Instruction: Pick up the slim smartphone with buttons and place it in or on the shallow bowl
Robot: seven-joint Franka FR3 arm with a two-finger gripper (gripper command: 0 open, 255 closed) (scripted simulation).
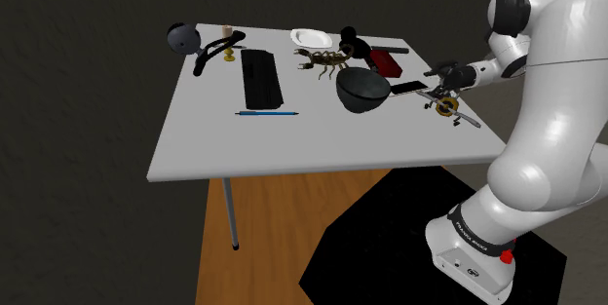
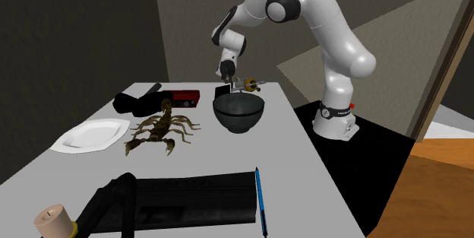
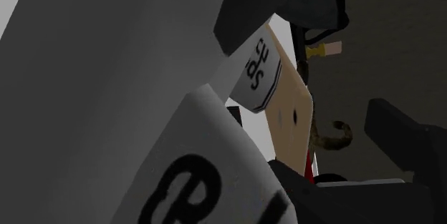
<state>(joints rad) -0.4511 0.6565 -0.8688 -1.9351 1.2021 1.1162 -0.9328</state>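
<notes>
Black slim phone (image 1: 407, 87) over grey worktop (image 1: 292, 142), just beside dark deep bowl (image 1: 362, 92), at bowl's 3 o'clock in shoulder view. Pincer (image 1: 434, 81) close at phone's outer end, likely for short carry; clamped or apart: cannot tell.

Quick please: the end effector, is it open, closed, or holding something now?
The end effector: cannot be told if open or closed; it is close by the smartphone, next to the dark bowl.
</notes>
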